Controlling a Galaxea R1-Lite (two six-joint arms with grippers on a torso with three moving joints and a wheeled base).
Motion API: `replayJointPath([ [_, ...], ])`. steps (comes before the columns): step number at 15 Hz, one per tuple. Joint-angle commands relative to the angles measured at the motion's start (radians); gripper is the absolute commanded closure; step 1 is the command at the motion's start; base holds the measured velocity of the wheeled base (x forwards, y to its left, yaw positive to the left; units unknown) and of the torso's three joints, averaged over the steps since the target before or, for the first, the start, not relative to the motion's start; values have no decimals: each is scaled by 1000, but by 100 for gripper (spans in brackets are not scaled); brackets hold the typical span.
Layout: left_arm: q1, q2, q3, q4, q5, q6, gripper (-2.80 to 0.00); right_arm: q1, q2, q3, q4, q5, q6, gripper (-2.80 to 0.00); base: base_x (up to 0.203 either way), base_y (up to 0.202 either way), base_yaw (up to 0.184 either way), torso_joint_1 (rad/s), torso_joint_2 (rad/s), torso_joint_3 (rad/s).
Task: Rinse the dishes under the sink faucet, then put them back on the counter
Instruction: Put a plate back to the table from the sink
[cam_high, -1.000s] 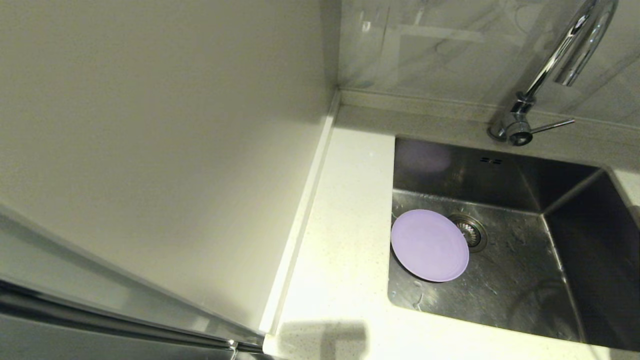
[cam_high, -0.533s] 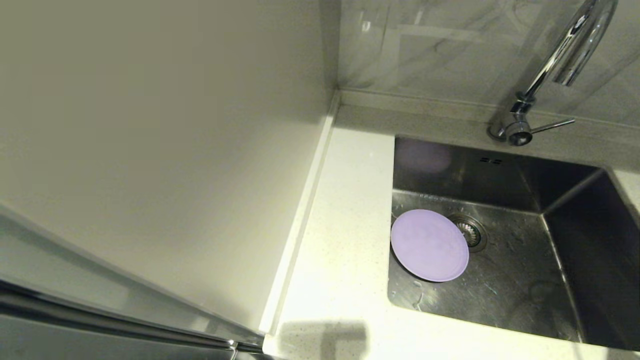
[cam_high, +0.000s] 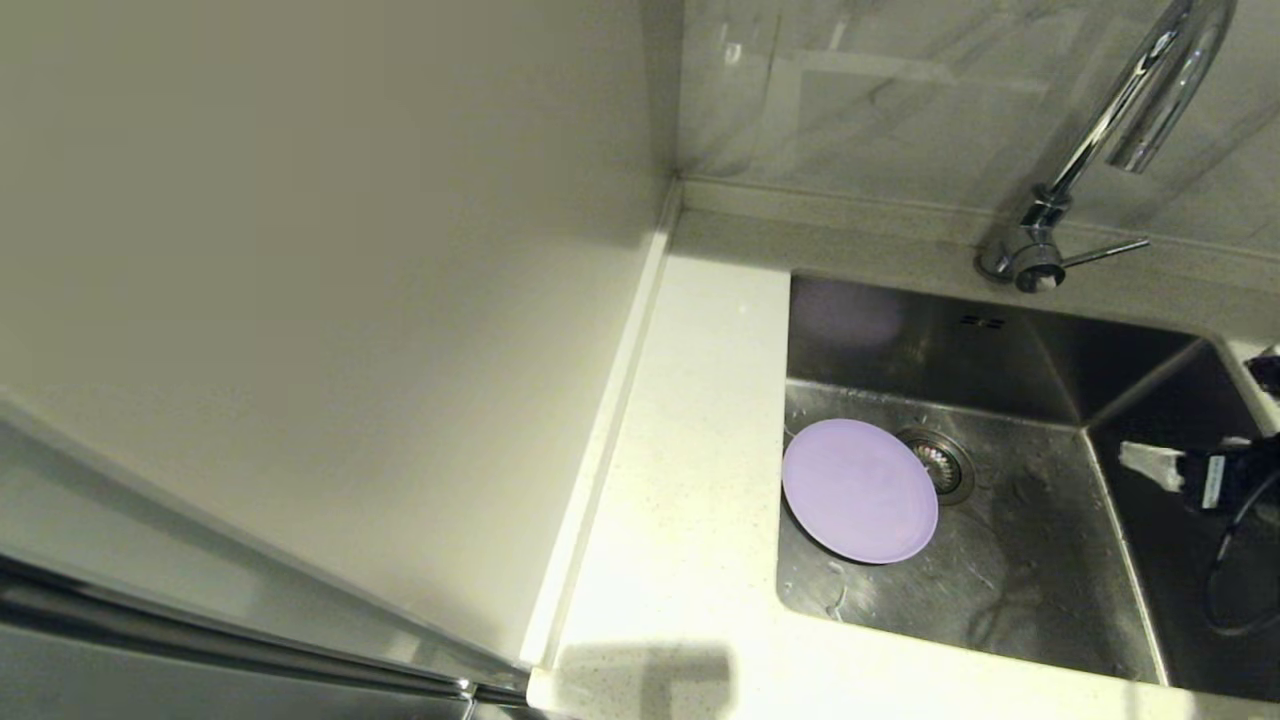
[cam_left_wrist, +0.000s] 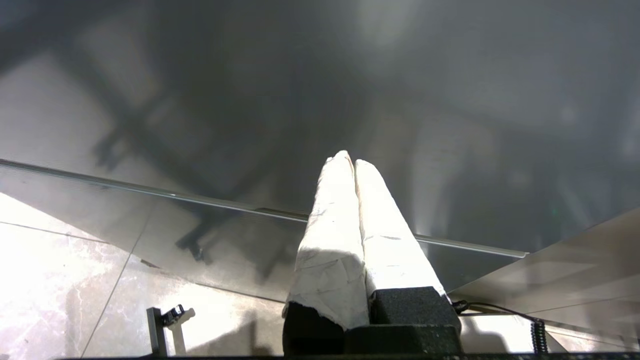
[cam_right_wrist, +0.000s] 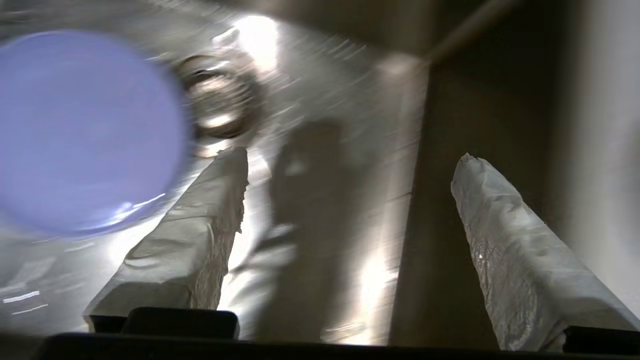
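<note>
A flat lilac plate (cam_high: 859, 490) lies on the floor of the steel sink (cam_high: 1040, 560), beside the round drain strainer (cam_high: 940, 464). In the right wrist view the plate (cam_right_wrist: 85, 130) and strainer (cam_right_wrist: 220, 97) lie ahead of the fingers. My right gripper (cam_right_wrist: 352, 162) is open and empty, hanging over the sink's right side; one white-wrapped fingertip (cam_high: 1150, 464) shows at the head view's right edge. The chrome gooseneck faucet (cam_high: 1110, 120) with its thin lever (cam_high: 1100, 252) stands behind the sink. My left gripper (cam_left_wrist: 349, 162) is shut and empty, off the head view. The pink and blue-grey bowls are out of view.
White speckled counter (cam_high: 690, 480) runs left of the sink, bounded by a raised lip (cam_high: 600, 440) and a plain beige wall panel (cam_high: 300, 300). A marbled backsplash (cam_high: 850, 90) rises behind. The left wrist view faces a dark reflective panel (cam_left_wrist: 250, 100) above a tiled floor.
My right gripper has come into the head view at the right edge, over the sink's right side. The plate and faucet have not moved.
</note>
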Motion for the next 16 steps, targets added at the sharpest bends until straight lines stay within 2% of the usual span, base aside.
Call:
replayJointPath([
  [1, 0, 0, 3, -1, 0, 0, 0, 36, 131, -10, 0, 47, 71, -280, 0, 0, 0, 0, 0, 0],
  [4, 0, 0, 3, -1, 0, 0, 0, 15, 246, -97, -29, 71, 121, -280, 0, 0, 0, 0, 0, 0],
  [6, 0, 0, 3, -1, 0, 0, 0, 4, 250, -96, -40, 21, 121, -280, 0, 0, 0, 0, 0, 0],
  [7, 0, 0, 3, -1, 0, 0, 0, 5, 249, -81, -39, -5, 104, -280, 0, 0, 0, 0, 0, 0],
  [9, 0, 0, 2, -1, 0, 0, 0, 5, 248, -32, -41, -10, 5, -280, 0, 0, 0, 0, 0, 0],
  [12, 0, 0, 2, -1, 0, 0, 0, 5, 267, -14, -39, -9, -12, -280, 0, 0, 0, 0, 0, 0],
  [14, 0, 0, 2, -1, 0, 0, 0, 7, 286, -43, -35, 8, 10, -280, 0, 0, 0, 0, 0, 0],
  [16, 0, 0, 3, -1, 0, 0, 0, 16, 322, -77, -35, 97, 50, -280, 0, 0, 0, 0, 0, 0],
])
